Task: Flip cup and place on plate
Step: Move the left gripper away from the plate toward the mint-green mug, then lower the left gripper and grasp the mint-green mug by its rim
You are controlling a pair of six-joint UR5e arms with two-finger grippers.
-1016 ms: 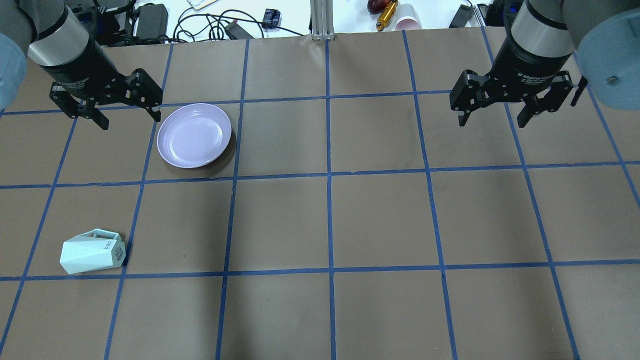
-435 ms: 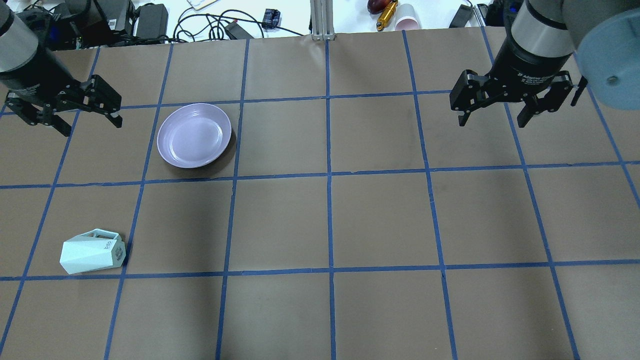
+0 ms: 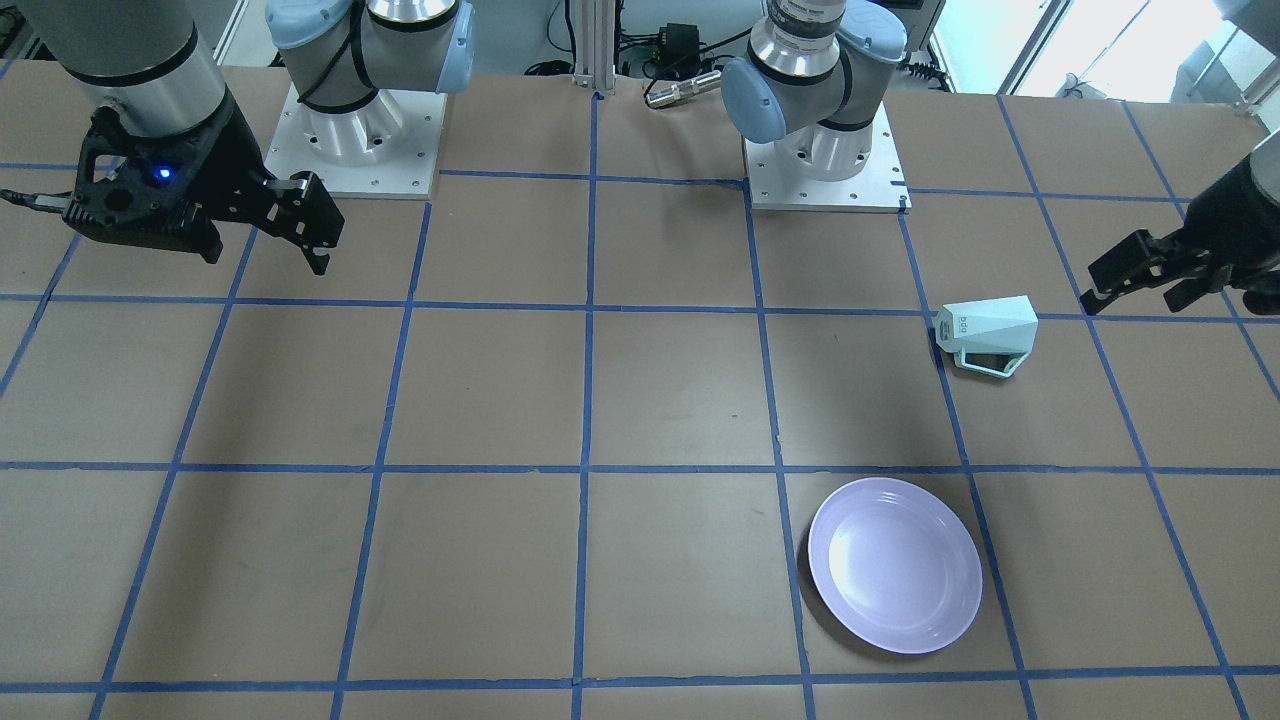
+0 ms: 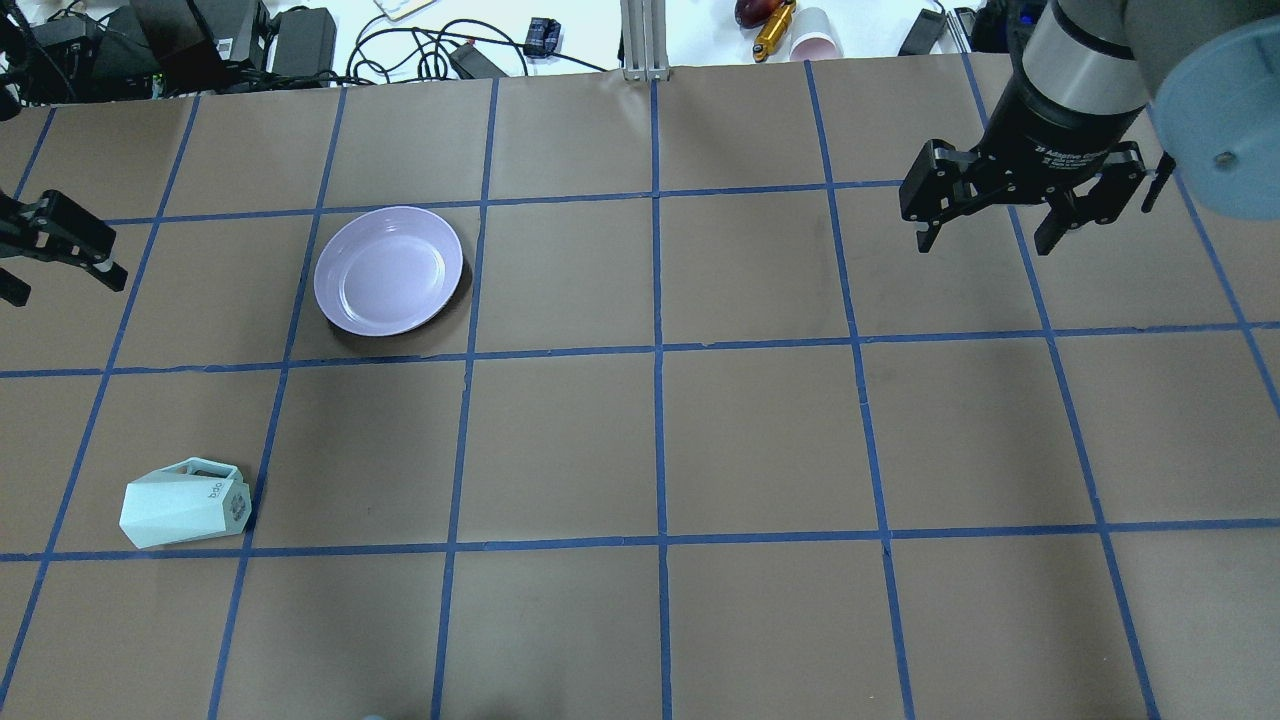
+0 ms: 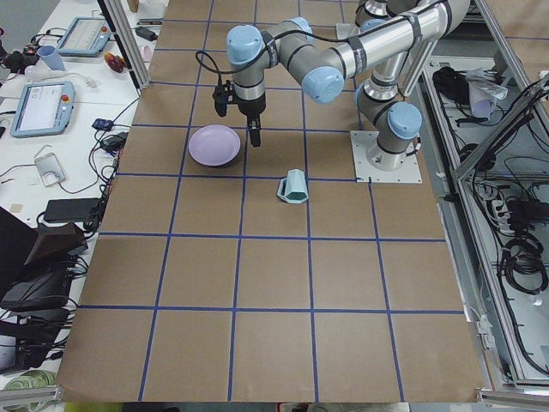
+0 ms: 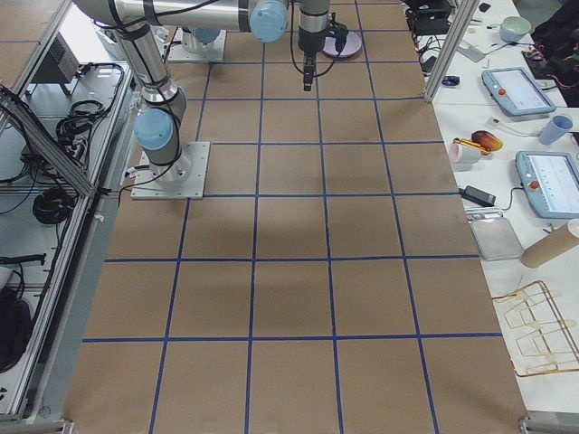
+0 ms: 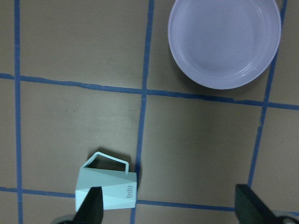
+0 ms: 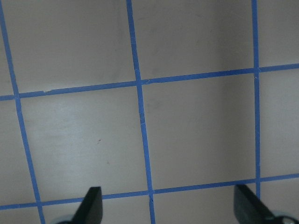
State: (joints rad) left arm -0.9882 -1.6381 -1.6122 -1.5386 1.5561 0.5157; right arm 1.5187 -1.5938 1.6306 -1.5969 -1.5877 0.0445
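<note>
The mint-teal cup (image 4: 185, 503) lies on its side near the front left of the table, handle toward the far side; it also shows in the front view (image 3: 985, 330) and the left wrist view (image 7: 107, 189). The lavender plate (image 4: 388, 270) sits empty further back and to the cup's right, and shows in the front view (image 3: 894, 565) and the left wrist view (image 7: 224, 42). My left gripper (image 4: 58, 280) is open and empty, high at the table's left edge, apart from both. My right gripper (image 4: 985, 245) is open and empty over the far right of the table.
Blue tape divides the brown table into squares. Cables, power adapters (image 4: 300, 40) and a pink cup (image 4: 815, 38) lie beyond the far edge. The two arm bases (image 3: 350, 130) (image 3: 820, 150) stand on the robot's side.
My left gripper has moved to the left, away from the plate, to the table's left edge. The right arm, cup and plate have not moved.
</note>
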